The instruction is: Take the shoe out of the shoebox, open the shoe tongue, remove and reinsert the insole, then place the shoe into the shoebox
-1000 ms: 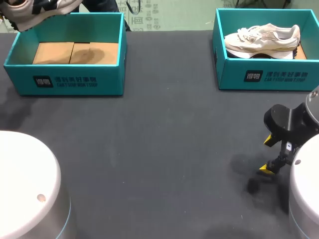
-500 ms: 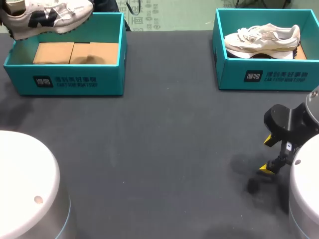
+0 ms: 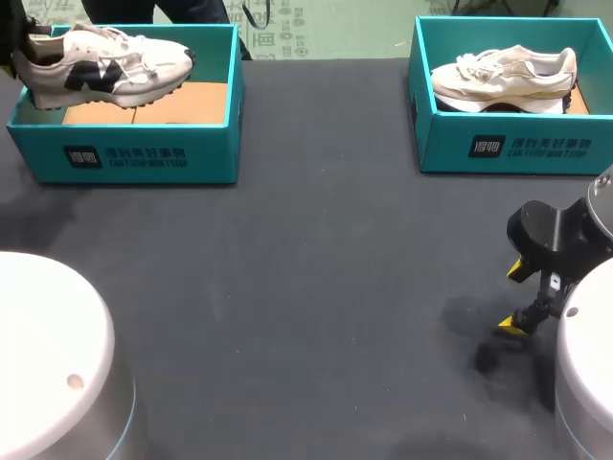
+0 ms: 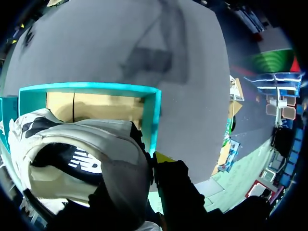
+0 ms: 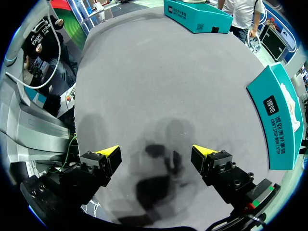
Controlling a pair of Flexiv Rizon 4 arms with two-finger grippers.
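A white sneaker with dark markings (image 3: 105, 62) hangs tilted above the left teal shoebox (image 3: 134, 158), its toe pointing right over the brown cardboard floor. My left gripper (image 3: 17, 48) is shut on its heel at the box's far left corner. In the left wrist view the heel collar (image 4: 86, 144) sits pinched in that gripper (image 4: 147, 166); one yellow tip shows outside, the other is hidden inside the shoe. The box rim (image 4: 96, 87) lies just ahead. My right gripper (image 3: 522, 297) (image 5: 156, 154) hovers open above bare table at the near right.
A second teal shoebox (image 3: 517, 149) at the far right holds a beige sneaker (image 3: 503, 77). The right wrist view shows that box (image 5: 281, 120) to one side and the left box (image 5: 197, 17) far ahead. Dark tabletop (image 3: 316, 268) spreads between the boxes.
My left arm has lowered the white sneaker and carried it rightwards, from above the box's far left corner down to just over the box. The right arm has kept still.
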